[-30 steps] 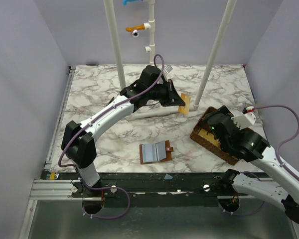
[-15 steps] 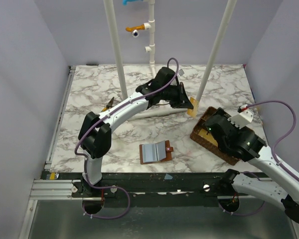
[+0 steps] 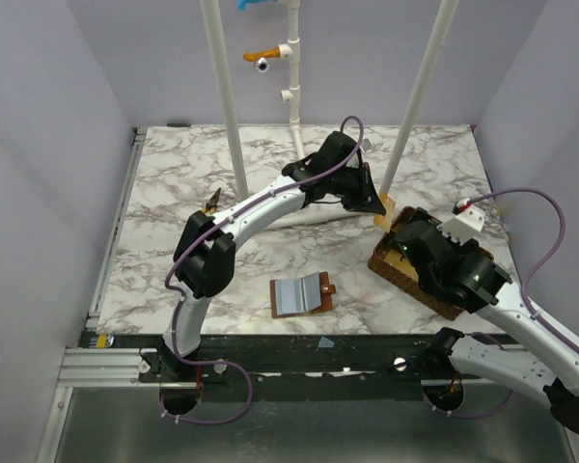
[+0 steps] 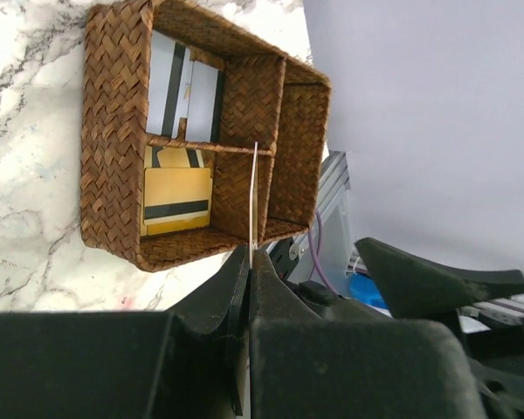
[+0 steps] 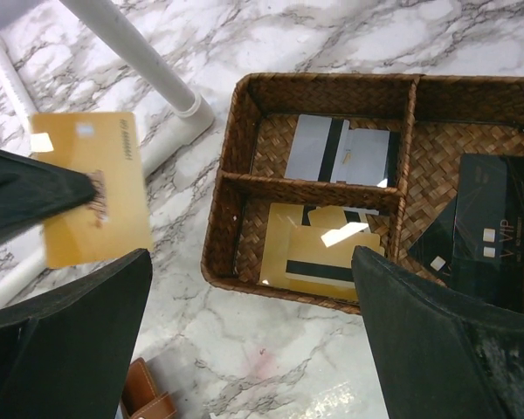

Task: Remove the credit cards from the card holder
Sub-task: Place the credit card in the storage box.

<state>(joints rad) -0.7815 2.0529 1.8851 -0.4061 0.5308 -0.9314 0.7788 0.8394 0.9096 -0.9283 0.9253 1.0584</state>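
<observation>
Closer to basket (image 5: 227, 223): left jaws pinching card (image 5: 92, 188).

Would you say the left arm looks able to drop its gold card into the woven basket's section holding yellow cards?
Probably yes. The left gripper holds the thin gold card beside the brown woven basket, whose yellow-card section is open-topped; the open right gripper above it may crowd the approach.

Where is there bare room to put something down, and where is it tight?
Bare marble: far left, between the left pole and the table edge; the far right corner behind the basket; a strip between wallet and basket. Crowded: over the basket, where the left tool holds a card and the right tool hovers; its compartments all hold cards.
</observation>
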